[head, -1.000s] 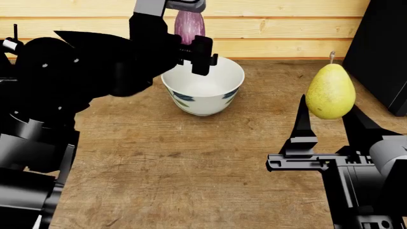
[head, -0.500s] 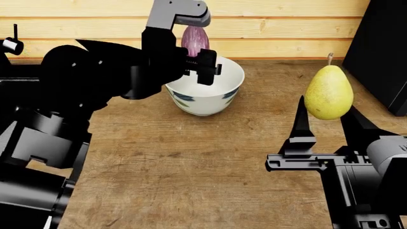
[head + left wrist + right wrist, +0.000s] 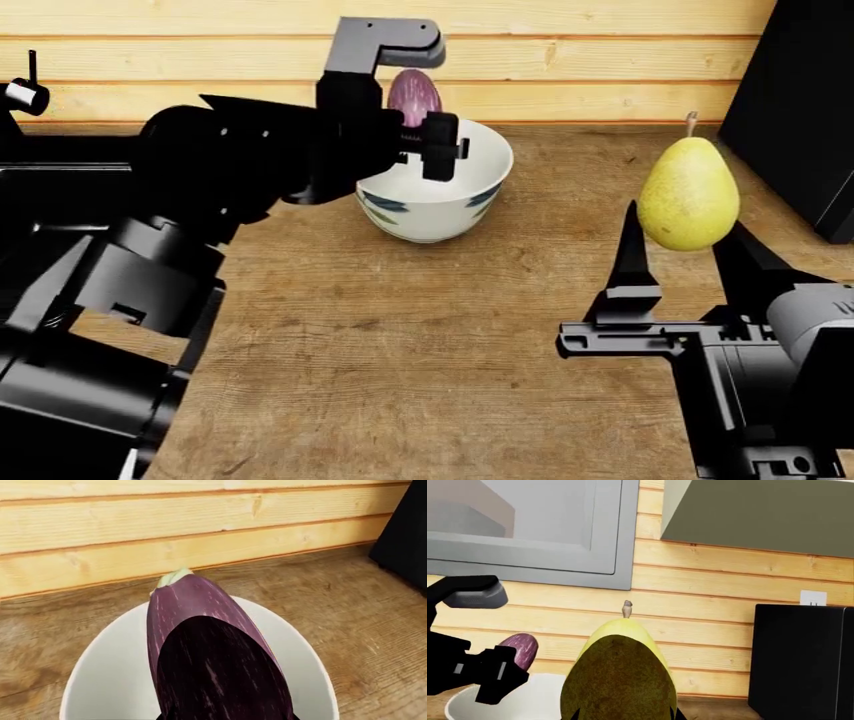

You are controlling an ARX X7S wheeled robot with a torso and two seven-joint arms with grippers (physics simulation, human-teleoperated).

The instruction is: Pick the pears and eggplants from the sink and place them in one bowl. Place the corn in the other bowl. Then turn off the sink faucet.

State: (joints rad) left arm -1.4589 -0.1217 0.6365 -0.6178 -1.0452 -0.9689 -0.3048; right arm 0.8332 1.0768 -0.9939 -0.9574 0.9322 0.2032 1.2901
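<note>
My left gripper [image 3: 424,135] is shut on the pinkish-purple eggplant [image 3: 414,96] and holds it upright over the white flowered bowl [image 3: 441,205] on the wooden counter. In the left wrist view the eggplant [image 3: 213,655] fills the middle, with the bowl's rim [image 3: 100,655] under it. My right gripper [image 3: 683,250] is shut on the yellow-green pear [image 3: 689,195], stem up, above the counter to the right of the bowl. The pear [image 3: 619,675] also fills the right wrist view, where the eggplant [image 3: 520,647] and bowl [image 3: 547,695] show at the left. The sink is partly in view at the left edge; the corn and the other bowl are out of view.
A black appliance [image 3: 801,100] stands at the back right corner. A wooden plank wall [image 3: 601,60] runs behind the counter. A dark faucet lever [image 3: 24,92] shows at the far left edge.
My left gripper has moved right and down with the eggplant, from the bowl's back left rim to over the bowl. The right gripper and pear have hardly moved.
</note>
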